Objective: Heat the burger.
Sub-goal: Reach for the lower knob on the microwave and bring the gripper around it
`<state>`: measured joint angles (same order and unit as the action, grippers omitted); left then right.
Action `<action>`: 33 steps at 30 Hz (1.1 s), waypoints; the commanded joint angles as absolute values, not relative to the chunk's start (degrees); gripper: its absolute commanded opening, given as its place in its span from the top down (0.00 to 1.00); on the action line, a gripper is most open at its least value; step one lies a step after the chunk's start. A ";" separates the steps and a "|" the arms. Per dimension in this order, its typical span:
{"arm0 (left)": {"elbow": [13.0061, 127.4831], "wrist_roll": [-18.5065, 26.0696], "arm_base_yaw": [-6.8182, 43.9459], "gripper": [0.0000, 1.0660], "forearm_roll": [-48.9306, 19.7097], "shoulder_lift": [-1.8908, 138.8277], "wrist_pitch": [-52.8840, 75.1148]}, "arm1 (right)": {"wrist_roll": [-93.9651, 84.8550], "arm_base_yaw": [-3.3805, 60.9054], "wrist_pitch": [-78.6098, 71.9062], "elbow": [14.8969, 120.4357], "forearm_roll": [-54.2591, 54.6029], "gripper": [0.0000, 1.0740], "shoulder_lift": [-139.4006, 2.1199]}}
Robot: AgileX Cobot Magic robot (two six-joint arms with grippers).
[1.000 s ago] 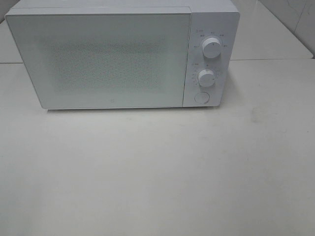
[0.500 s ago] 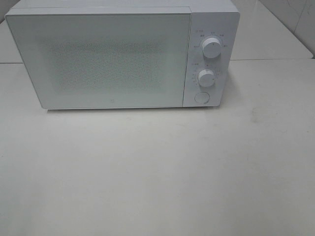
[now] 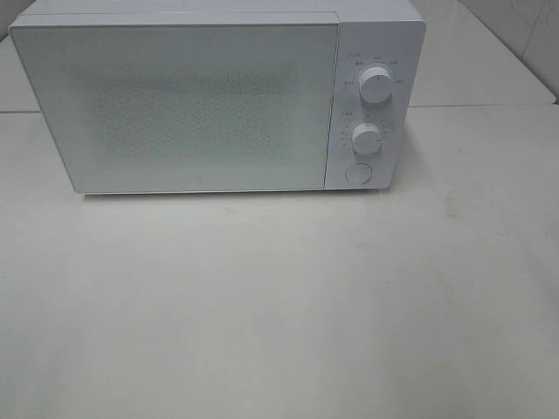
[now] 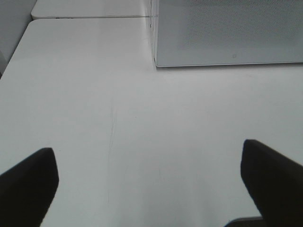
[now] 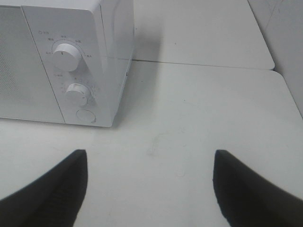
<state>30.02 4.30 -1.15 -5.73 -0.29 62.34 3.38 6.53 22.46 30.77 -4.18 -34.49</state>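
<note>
Item: boxy white microwave oven [image 3: 201, 105], door shut. We see no burger, so heating progress is undetermined. Our left gripper [image 4: 147, 146] and right gripper [image 5: 149, 152]: both spread wide, empty.

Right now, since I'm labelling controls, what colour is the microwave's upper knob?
White, like the microwave casing; the upper knob shows best in the right wrist view.

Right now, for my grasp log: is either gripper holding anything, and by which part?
Nothing is held: the left gripper and right gripper both stand open and empty.
</note>
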 commanded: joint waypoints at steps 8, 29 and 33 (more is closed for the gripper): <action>29.79 4.24 -1.32 0.07 -5.79 -1.55 61.42 | 3.15 6.19 8.65 29.68 -4.53 0.33 -43.66; 29.79 4.24 -1.32 0.07 -5.79 -1.55 61.42 | -0.29 6.25 -33.00 15.99 -3.27 0.33 -60.05; 29.79 4.24 -1.32 0.07 -5.79 -1.55 61.42 | -3.72 6.25 -37.47 15.36 0.00 0.33 -63.88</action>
